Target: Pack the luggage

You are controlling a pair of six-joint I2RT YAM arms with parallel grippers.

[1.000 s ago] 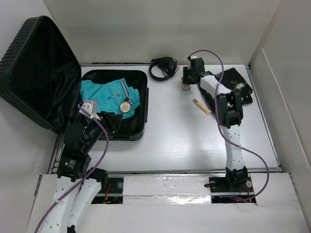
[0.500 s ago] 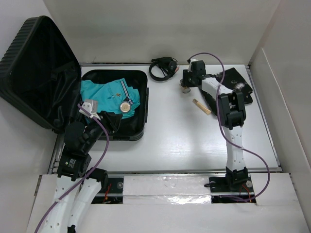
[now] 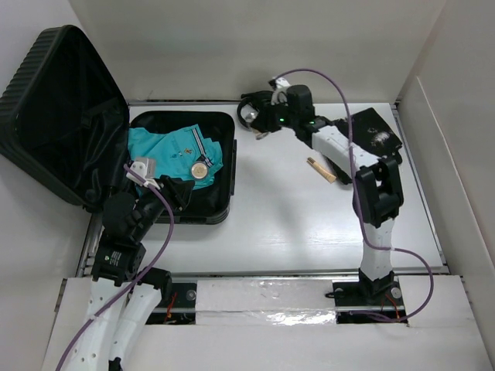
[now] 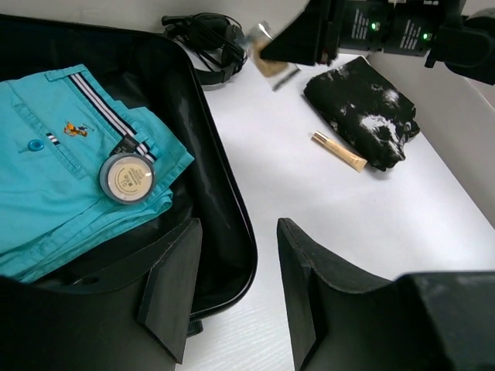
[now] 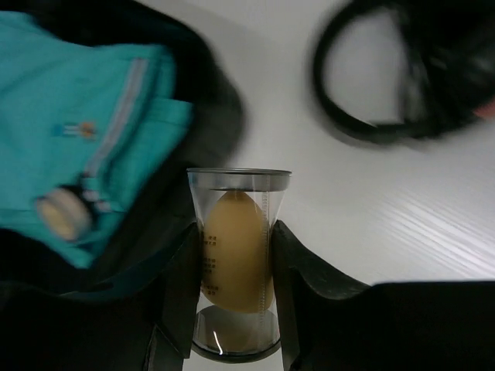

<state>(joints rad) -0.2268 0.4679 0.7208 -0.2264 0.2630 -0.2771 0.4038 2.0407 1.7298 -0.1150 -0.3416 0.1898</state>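
The luggage (image 3: 230, 166) lies open at the left, its ribbed lid (image 3: 62, 116) propped up. Inside lie a turquoise shirt (image 3: 166, 151) and a round tin (image 3: 200, 169); both also show in the left wrist view, shirt (image 4: 54, 178) and tin (image 4: 128, 178). My right gripper (image 3: 264, 124) is shut on a clear plastic case holding a beige egg-shaped sponge (image 5: 236, 251), held above the table between the headphones and the luggage's right edge. My left gripper (image 4: 232, 286) is open and empty over the luggage's near right corner.
Black headphones (image 3: 251, 108) lie at the back, beside the right gripper. A black patterned pouch (image 3: 375, 135) and a small beige tube (image 3: 321, 170) lie right of centre. White walls stand round the table.
My right arm has swung left from beside the pouch towards the headphones and luggage, carrying the clear case. The left arm has not moved.
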